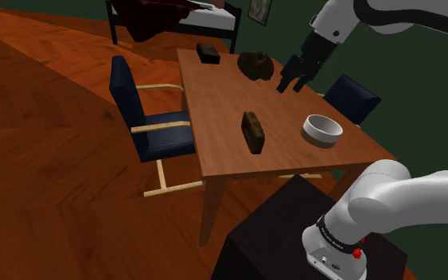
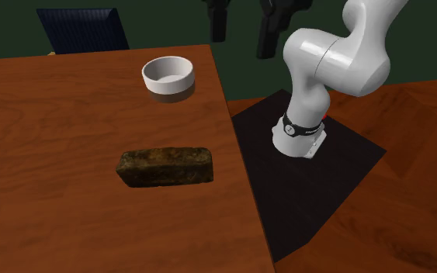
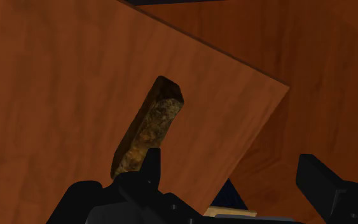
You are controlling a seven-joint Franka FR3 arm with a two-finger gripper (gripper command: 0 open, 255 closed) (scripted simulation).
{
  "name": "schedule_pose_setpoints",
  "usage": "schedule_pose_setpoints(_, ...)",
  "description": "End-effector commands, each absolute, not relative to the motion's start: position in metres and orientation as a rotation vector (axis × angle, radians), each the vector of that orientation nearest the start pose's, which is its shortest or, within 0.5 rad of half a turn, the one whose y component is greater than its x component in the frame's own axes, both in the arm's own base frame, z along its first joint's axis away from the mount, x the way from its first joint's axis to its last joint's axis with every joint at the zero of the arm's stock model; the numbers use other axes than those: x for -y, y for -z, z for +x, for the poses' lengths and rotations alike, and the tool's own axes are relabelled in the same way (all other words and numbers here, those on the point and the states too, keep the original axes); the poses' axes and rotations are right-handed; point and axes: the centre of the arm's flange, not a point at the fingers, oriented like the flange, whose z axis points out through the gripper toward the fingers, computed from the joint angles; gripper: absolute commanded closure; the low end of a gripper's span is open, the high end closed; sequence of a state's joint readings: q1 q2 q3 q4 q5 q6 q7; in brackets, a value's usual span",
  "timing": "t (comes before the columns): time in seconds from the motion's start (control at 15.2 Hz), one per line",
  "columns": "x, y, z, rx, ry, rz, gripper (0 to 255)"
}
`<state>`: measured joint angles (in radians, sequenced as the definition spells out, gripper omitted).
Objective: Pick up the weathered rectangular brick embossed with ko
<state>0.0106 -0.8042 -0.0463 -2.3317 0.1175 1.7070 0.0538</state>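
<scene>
A mottled brown, weathered brick (image 1: 252,131) lies flat on the wooden table (image 1: 214,103), near the edge by the stand. It also shows as a long dark block (image 2: 164,166) and from above (image 3: 149,127). My black gripper (image 1: 292,79) hangs open in the air well above the table, beyond the brick and apart from it. Its two fingers show at the top of the second exterior view, around the gripper (image 2: 244,23). In the wrist view the gripper (image 3: 234,184) stands wide open with nothing between its fingers; the brick lies far below, by one fingertip (image 3: 151,164).
A white bowl (image 1: 323,129) stands near the table corner, beside the brick. A dark lumpy object (image 1: 255,65) and a small black box (image 1: 208,53) sit at the far end. Blue chairs (image 1: 146,119) (image 1: 351,97) flank the table. The black stand (image 2: 317,171) is close to the table edge.
</scene>
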Motion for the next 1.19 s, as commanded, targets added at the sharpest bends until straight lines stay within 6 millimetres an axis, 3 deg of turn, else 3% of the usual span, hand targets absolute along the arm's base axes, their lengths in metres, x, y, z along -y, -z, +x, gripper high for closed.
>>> schedule_pose_setpoints(0.0,0.005,-0.622,0.315,-0.125,0.264,-2.974,0)
schedule_pose_setpoints(0.53,0.017,-0.543,0.391,-0.349,0.134,-3.041,0)
schedule_pose_setpoints(1.12,0.049,-0.448,0.462,-0.611,-0.021,-3.089,0)
